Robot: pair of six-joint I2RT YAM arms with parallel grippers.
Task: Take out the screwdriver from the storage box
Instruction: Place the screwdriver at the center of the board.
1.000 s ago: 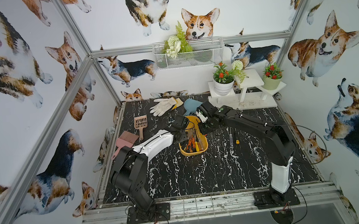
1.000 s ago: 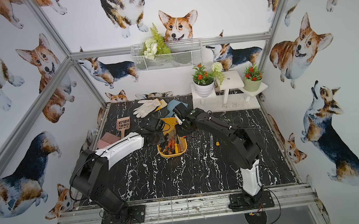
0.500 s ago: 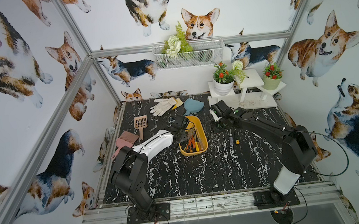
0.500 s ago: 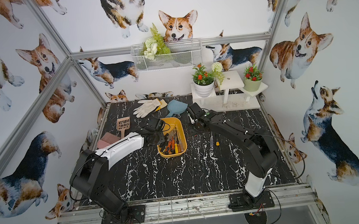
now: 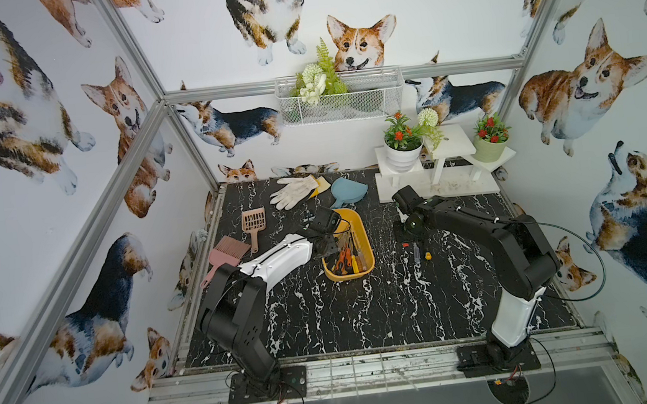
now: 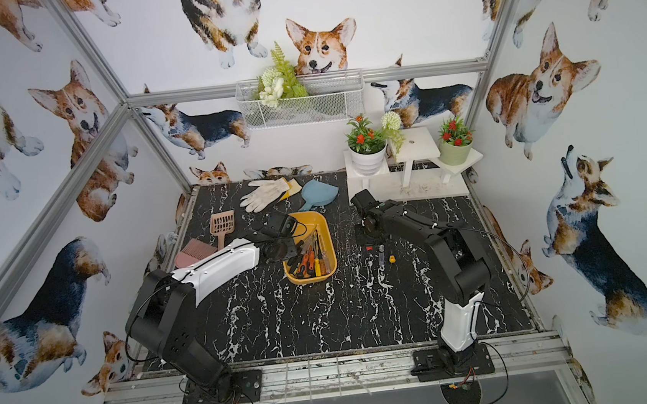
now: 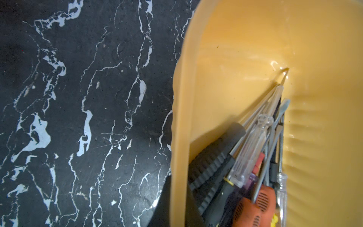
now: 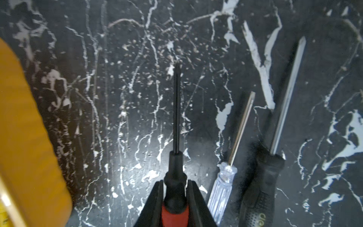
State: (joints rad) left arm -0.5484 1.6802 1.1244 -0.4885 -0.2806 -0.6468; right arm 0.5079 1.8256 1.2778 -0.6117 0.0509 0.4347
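In a top view: storage box (image 5: 351, 218) near mid-worktop (image 5: 364, 319), long sides running 12 to 6; glove (image 5: 293, 191) and blue scoop (image 5: 347, 193) close off its 12 o'clock end, wide bare marble at 6, two loose screwdrivers (image 5: 416, 251) at 3. Left wrist view: left gripper (image 7: 177, 202) astride the box's 9 o'clock rim, jaws closed tight on that wall; tools (image 7: 249, 157) heaped toward 6, the 12 o'clock half of the floor open. Right wrist view: right gripper (image 8: 174, 185) barely parted, jaws pinching the screwdriver (image 8: 176, 118) by its black-and-red handle, outside the box at its 3 o'clock, over open worktop, just beside the loose pair.
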